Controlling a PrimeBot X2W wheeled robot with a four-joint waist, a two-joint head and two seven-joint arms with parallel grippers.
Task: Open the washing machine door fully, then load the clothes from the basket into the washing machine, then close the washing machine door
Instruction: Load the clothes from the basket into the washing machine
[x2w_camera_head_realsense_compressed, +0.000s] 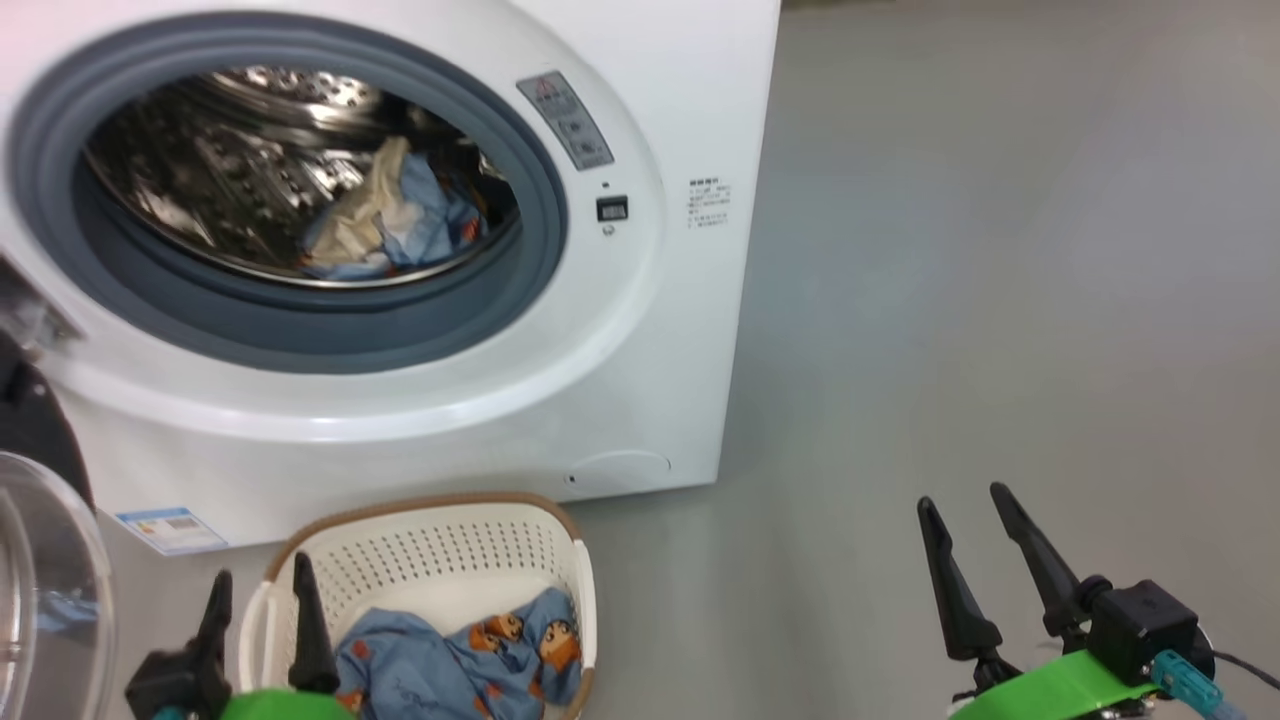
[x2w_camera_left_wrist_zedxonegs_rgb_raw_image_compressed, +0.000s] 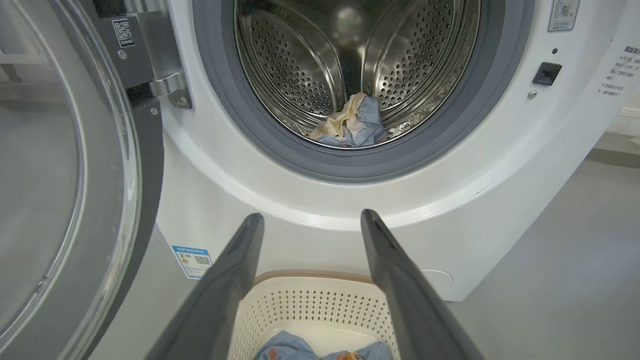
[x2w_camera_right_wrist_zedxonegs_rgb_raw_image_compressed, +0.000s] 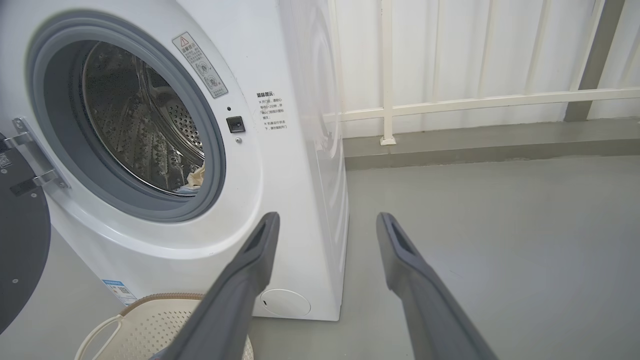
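The white washing machine (x2w_camera_head_realsense_compressed: 640, 330) stands with its door (x2w_camera_left_wrist_zedxonegs_rgb_raw_image_compressed: 60, 190) swung open to the left. Blue and cream clothes (x2w_camera_head_realsense_compressed: 385, 215) lie in the steel drum (x2w_camera_left_wrist_zedxonegs_rgb_raw_image_compressed: 320, 55). In front of the machine on the floor sits the cream basket (x2w_camera_head_realsense_compressed: 440, 545) holding blue bear-print clothes (x2w_camera_head_realsense_compressed: 470, 655). My left gripper (x2w_camera_head_realsense_compressed: 258, 580) hovers open at the basket's left rim, with nothing between its fingers. My right gripper (x2w_camera_head_realsense_compressed: 965, 500) is open and empty over bare floor to the right of the machine. The left wrist view looks past the open fingers (x2w_camera_left_wrist_zedxonegs_rgb_raw_image_compressed: 310, 220) into the drum.
Grey floor (x2w_camera_head_realsense_compressed: 1000, 300) stretches to the right of the machine. A white railing and wall (x2w_camera_right_wrist_zedxonegs_rgb_raw_image_compressed: 475, 100) stand behind it. The open door's glass bowl (x2w_camera_head_realsense_compressed: 40, 600) bulges close to my left arm.
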